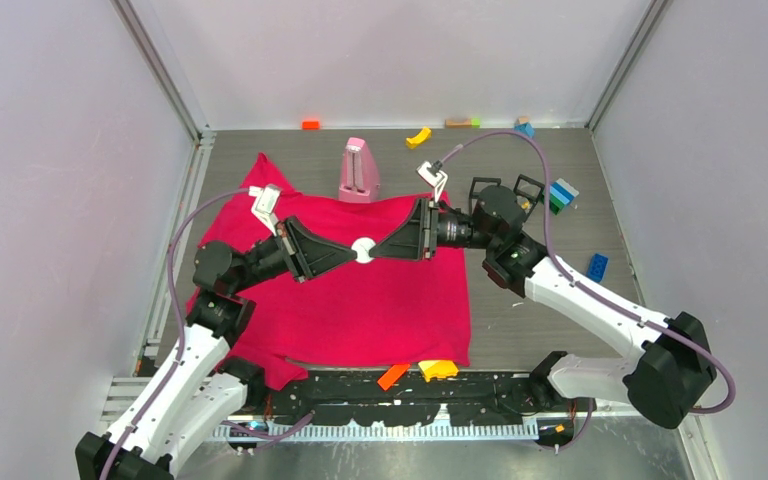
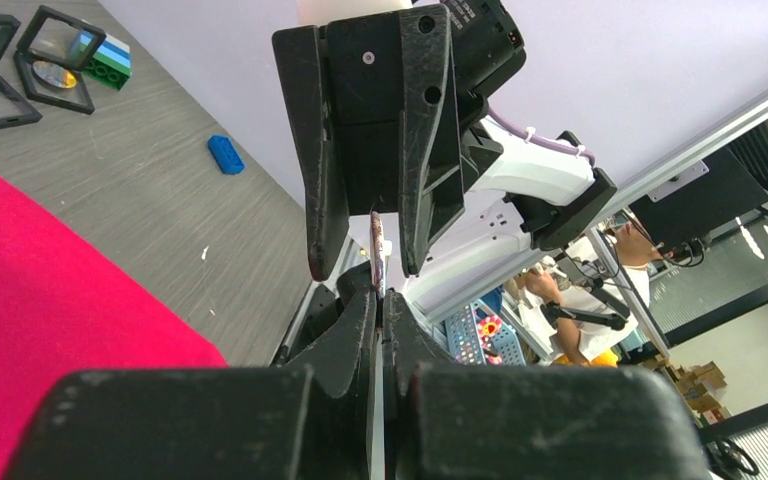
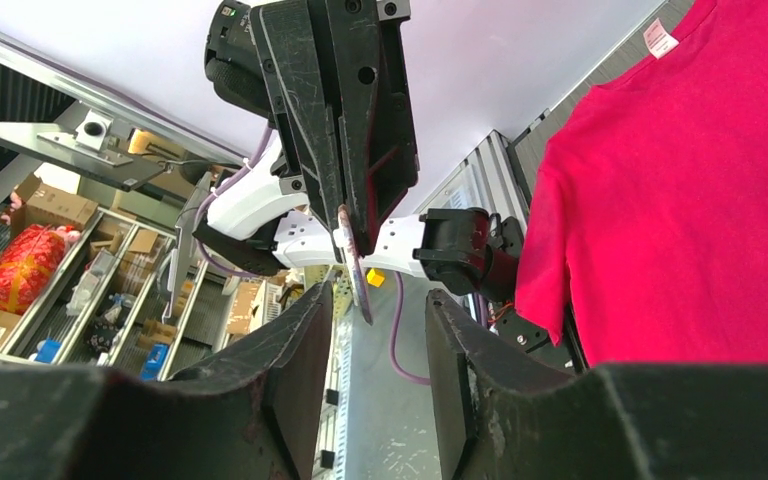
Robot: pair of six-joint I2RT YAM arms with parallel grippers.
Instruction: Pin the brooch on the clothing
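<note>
brooch (image 1: 363, 250) mid-air above shirt (image 1: 380, 310) centre, edge pinched in my left gripper (image 2: 380, 290). my right gripper (image 3: 375, 300) spread, straddling free edge, not touching yet. plan: close square on it, hold left pinch firm, avoid twisting, no drop.

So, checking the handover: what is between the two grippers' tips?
The brooch, a small white disc. The left gripper pinches it and the right gripper, open, straddles it. The top view shows it best, above the shirt.
</note>
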